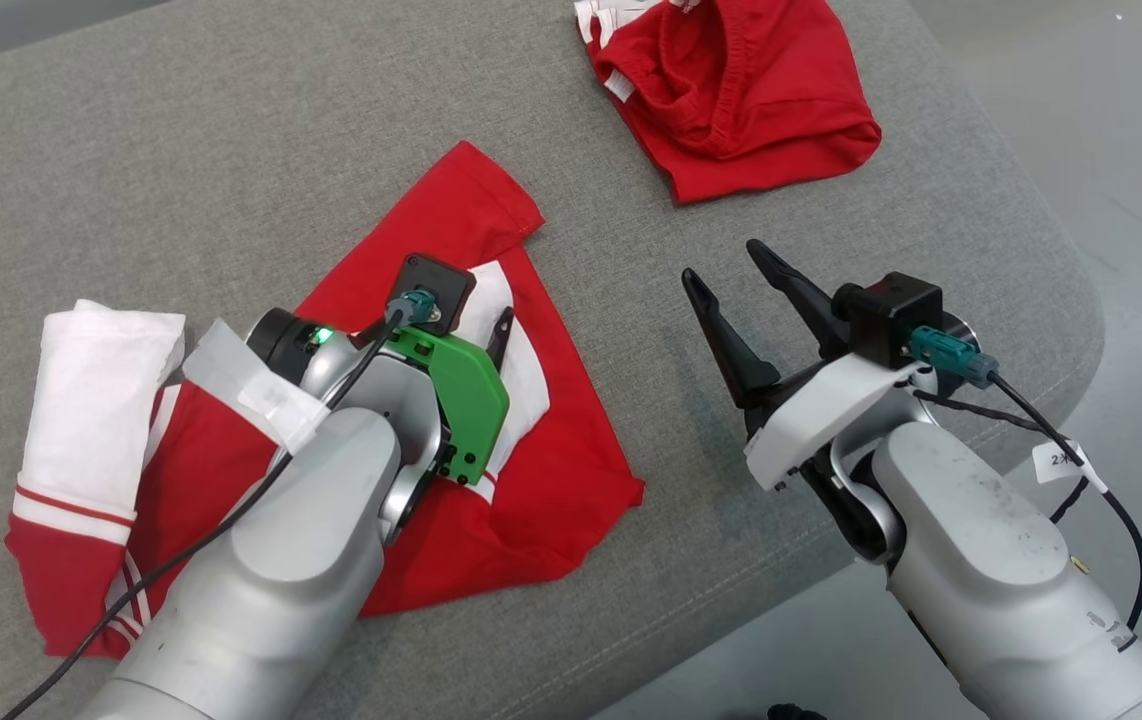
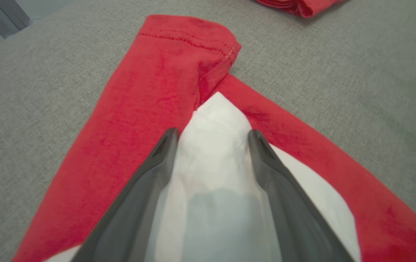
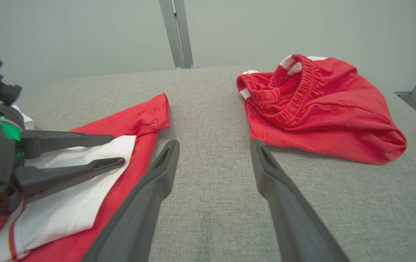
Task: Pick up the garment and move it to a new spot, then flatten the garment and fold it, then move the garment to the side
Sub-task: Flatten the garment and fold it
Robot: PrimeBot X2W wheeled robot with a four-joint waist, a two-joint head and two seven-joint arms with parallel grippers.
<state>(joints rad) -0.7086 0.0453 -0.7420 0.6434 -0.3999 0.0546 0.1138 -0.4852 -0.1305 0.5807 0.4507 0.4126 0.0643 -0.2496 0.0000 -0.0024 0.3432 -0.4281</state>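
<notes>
A red garment (image 1: pixel 551 470) with white panels lies partly spread, its left end bunched, on the grey cushion (image 1: pixel 181 170). My left gripper (image 1: pixel 491 330) hovers low over its white panel, open, with the fingers either side of the white fabric and nothing pinched. In the left wrist view the gripper (image 2: pixel 212 133) points at the garment's (image 2: pixel 149 102) red hemmed corner. From the right wrist I see the left gripper (image 3: pixel 117 149) lying across the garment (image 3: pixel 135 120). My right gripper (image 1: pixel 723 262) is open over bare cushion to the garment's right, and in its own wrist view (image 3: pixel 214 143) it holds nothing.
A second crumpled red garment (image 1: pixel 741 90) with an elastic waistband (image 3: pixel 295 94) lies at the far right of the cushion. The cushion's rounded edge (image 1: pixel 1081 300) drops to a pale floor on the right. A grey post (image 3: pixel 177 32) stands behind the cushion.
</notes>
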